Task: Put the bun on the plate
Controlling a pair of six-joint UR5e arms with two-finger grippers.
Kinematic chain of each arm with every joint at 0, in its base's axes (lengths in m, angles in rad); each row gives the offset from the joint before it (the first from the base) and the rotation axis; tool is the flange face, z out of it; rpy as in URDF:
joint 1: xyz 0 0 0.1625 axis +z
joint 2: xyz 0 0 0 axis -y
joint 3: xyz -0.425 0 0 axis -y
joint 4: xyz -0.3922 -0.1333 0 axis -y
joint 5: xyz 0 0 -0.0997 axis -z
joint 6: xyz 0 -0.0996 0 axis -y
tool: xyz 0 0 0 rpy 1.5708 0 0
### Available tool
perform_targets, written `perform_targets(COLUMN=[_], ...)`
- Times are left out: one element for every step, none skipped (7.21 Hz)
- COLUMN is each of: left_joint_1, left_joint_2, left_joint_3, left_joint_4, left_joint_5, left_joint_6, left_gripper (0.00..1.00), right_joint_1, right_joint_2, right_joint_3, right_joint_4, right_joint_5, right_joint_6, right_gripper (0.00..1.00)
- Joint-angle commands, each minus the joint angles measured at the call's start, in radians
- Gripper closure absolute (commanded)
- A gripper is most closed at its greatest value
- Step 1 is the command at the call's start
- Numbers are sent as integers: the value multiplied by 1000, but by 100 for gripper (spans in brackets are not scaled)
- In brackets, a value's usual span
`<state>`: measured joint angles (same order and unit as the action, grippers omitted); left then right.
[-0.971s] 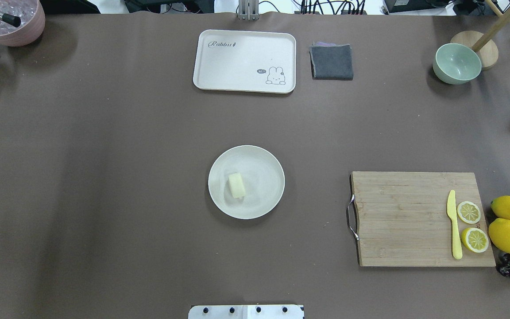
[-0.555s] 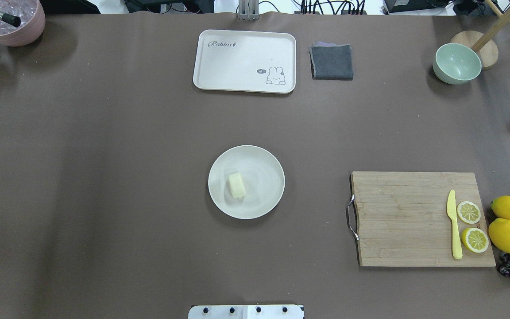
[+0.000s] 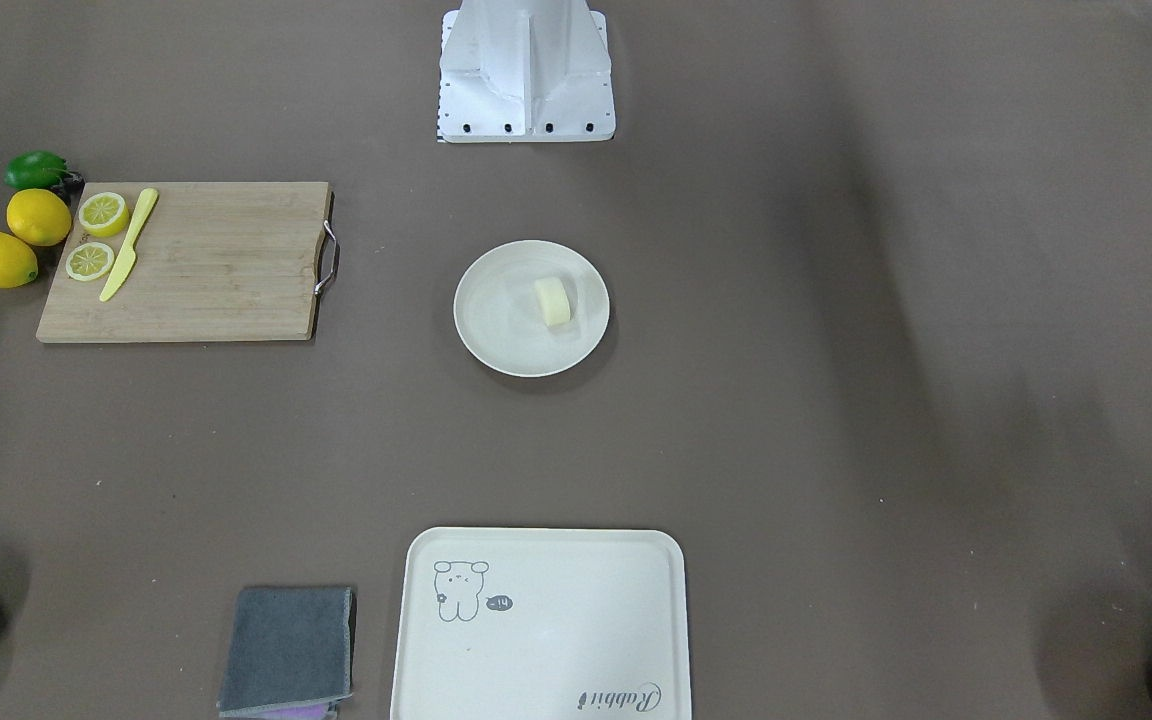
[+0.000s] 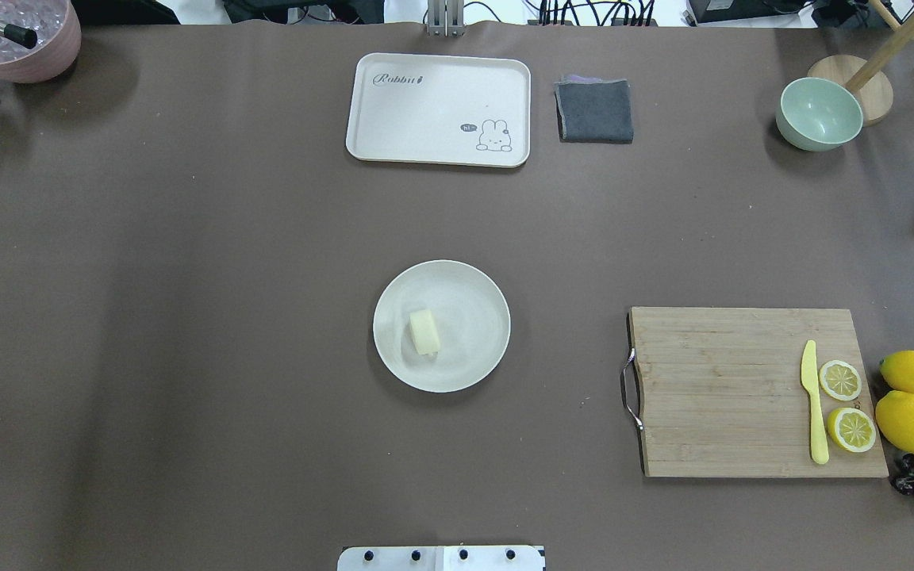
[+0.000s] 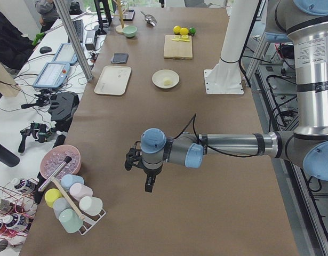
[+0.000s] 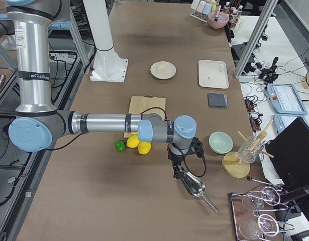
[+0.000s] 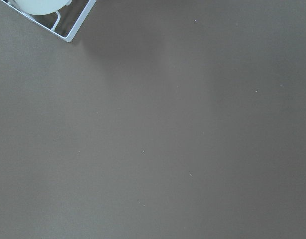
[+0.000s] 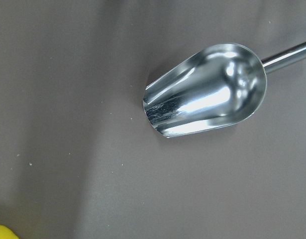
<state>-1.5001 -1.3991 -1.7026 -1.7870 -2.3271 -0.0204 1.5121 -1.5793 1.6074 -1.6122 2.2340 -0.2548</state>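
The pale cream bun (image 4: pixel 424 331) lies on the round off-white plate (image 4: pixel 477 305) in the middle of the table, left of the plate's centre; the front-facing view shows the bun (image 3: pixel 553 300) on the plate (image 3: pixel 496 325) too. Neither arm reaches into these two views. The left gripper (image 5: pixel 149 184) hangs over bare table far from the plate, at the table's left end. Over a metal scoop (image 6: pixel 193 186) at the right end hangs the right gripper (image 6: pixel 178 173). Only the side views show the grippers, so I cannot tell whether they are open or shut.
A cream tray (image 4: pixel 438 109) and a folded grey cloth (image 4: pixel 594 110) lie at the far edge. To the right, a wooden cutting board (image 4: pixel 727 388) carries a yellow knife (image 4: pixel 812 400) and lemon halves (image 4: pixel 840 380). Whole lemons (image 4: pixel 908 420) and a green lime (image 4: pixel 819 113) are near.
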Motion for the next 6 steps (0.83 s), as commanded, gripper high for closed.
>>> perform_targets(left_joint_1=[1, 1, 1, 1, 1, 1], left_joint_2=[-3, -3, -3, -3, -4, -6], left_joint_3=[3, 3, 0, -3, -3, -5], left_joint_4=[0, 0, 0, 0, 0, 0], left_joint_5=[0, 0, 0, 0, 0, 0], left_joint_6=[-1, -1, -1, -3, -3, -3], left_gripper=[3, 3, 3, 3, 3, 3], right_joint_1=[2, 2, 2, 2, 2, 2], right_joint_2=[-8, -18, -22, -22, -28, -30], right_joint_3=[-1, 5, 5, 2, 2, 3], right_joint_4=[0, 0, 0, 0, 0, 0], right_joint_5=[-2, -1, -1, 1, 1, 2], right_joint_6=[-4, -4, -4, -4, -3, -3], right_gripper=[0, 0, 0, 0, 0, 0])
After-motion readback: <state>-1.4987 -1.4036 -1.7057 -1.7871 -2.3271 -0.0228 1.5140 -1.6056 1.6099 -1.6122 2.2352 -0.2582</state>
